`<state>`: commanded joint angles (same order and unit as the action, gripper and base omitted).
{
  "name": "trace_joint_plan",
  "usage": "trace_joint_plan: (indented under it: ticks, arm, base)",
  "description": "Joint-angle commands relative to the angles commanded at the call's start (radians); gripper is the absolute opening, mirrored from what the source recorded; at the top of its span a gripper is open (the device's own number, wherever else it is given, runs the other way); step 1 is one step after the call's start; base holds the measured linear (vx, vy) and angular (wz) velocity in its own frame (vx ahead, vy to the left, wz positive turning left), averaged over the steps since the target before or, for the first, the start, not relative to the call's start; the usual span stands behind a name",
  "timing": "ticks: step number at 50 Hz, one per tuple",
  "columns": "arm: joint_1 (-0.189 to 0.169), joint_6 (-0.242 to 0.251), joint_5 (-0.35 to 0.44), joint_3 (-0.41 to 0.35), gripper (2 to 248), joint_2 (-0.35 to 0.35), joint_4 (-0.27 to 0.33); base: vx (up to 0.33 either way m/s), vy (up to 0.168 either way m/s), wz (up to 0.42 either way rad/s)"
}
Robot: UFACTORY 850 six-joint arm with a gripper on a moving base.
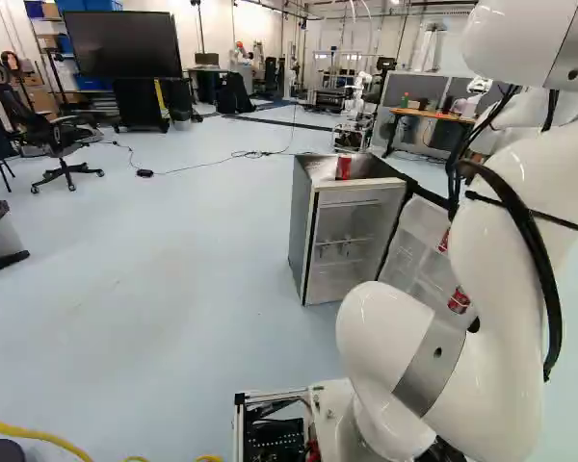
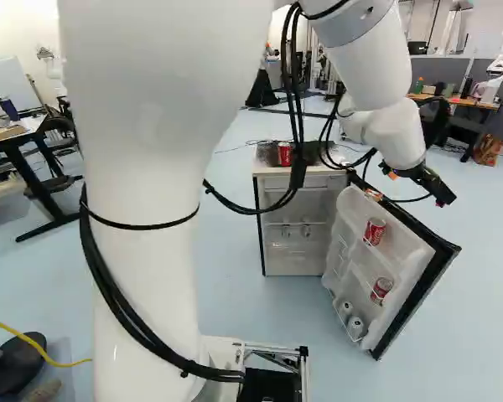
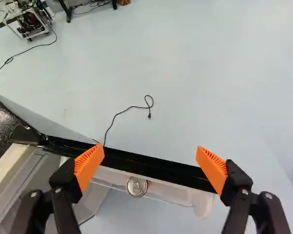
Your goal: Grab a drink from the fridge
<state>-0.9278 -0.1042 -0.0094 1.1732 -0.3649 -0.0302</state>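
"Where's the soda can [image 3: 136,186]?"

"In the rack of the open fridge door [image 2: 415,272], upright, lid toward the wrist camera. It sits below the pincer [image 3: 150,147], between the lines of its two fingers, nearer the one on the mini fridge [image 1: 303,231] side."

"And the pincer?"

"Spread wide, holding nothing. I'd centre it over the can, then lower along its upright axis (that door edge looks easy to clip)."

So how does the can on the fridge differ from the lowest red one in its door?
The top can stands openly on the fridge; the door can sits inside the open door. The top can is higher, the door can lower. Both are red and ungripped.
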Motion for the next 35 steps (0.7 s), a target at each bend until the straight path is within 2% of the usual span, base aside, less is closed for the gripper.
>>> trace_joint_plan:
  ticks: [35]
  arm:
    - [-0.04,0.0,-0.002,0.193,247,-0.199,-0.001]
  base:
    - [0.0,0.0,0.0]
